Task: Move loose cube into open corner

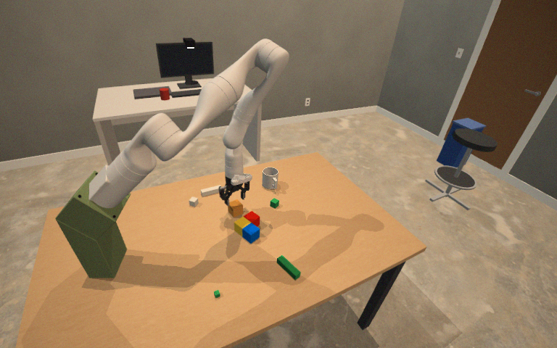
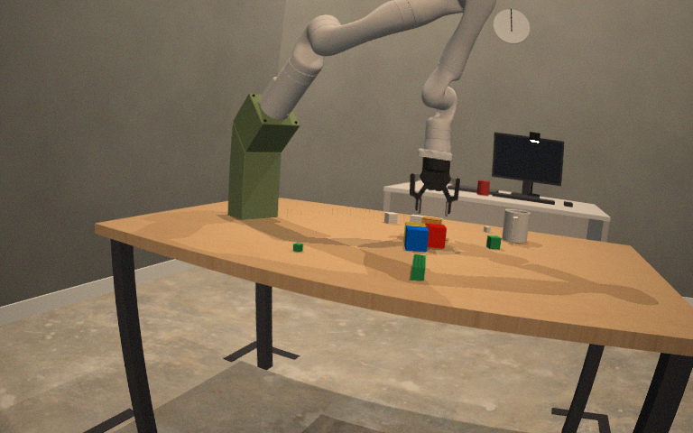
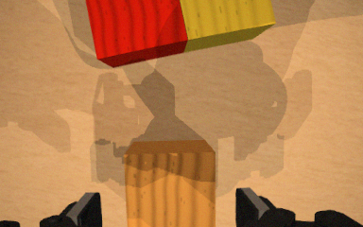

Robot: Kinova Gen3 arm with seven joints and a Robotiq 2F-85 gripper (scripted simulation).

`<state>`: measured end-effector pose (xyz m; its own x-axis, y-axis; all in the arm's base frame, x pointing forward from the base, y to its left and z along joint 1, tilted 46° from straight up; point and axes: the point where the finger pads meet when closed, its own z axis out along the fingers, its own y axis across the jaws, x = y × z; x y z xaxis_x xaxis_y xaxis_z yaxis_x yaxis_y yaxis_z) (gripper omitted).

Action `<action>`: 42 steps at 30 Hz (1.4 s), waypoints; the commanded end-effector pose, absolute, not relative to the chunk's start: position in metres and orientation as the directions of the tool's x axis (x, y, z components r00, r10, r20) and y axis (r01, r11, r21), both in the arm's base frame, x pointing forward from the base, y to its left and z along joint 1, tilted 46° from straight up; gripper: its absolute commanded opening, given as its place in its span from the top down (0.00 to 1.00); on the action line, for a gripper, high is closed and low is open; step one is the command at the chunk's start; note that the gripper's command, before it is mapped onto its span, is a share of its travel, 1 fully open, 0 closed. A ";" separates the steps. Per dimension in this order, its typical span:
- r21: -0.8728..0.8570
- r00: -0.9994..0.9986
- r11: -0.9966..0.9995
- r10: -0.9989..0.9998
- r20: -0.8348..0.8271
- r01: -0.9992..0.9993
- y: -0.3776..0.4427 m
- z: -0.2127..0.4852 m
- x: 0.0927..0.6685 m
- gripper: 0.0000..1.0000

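The hand [image 1: 234, 197] hangs above the orange cube [image 1: 236, 208], pointing straight down with its fingers spread wide and nothing between them. In the wrist view the cube lies between the two fingertips, with bare desk [image 1: 336, 229] showing on each side of it, so the fingers straddle it without touching. The exterior view suggests the fingertips are above the cube's top rather than down around its sides, though that angle hides most of the cube.

The orange cube is the loose one. It rests on the desk just on the far side of the group, apart from it by a strip of wood. The group is an L: red cube [image 1: 252, 217] and yellow cube [image 1: 241, 224] side by side, blue cube [image 1: 251, 232] nearest the camera in the top view. The open corner appears to be the slot next to the red and blue cubes, on the side of the group away from the orange cube, so the coming move is probably a carry over or around the group to that slot.

A cube has no long axis; what counts is its rotation. In the wrist view its edges look roughly parallel to the finger line, while the red and yellow faces sit slightly skewed to it. My reading is that a small twist will be needed for flush contact with both neighbours.
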<state>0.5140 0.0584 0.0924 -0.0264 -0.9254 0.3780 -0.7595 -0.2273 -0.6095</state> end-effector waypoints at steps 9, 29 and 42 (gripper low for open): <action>-0.608 -0.030 -0.225 -0.925 0.380 -0.761 0.052 0.082 0.523 0.19; -0.608 -0.030 -0.225 -0.925 0.380 -0.761 0.043 0.063 0.541 0.19; -0.608 -0.030 -0.225 -0.925 0.380 -0.761 0.041 0.059 0.544 0.19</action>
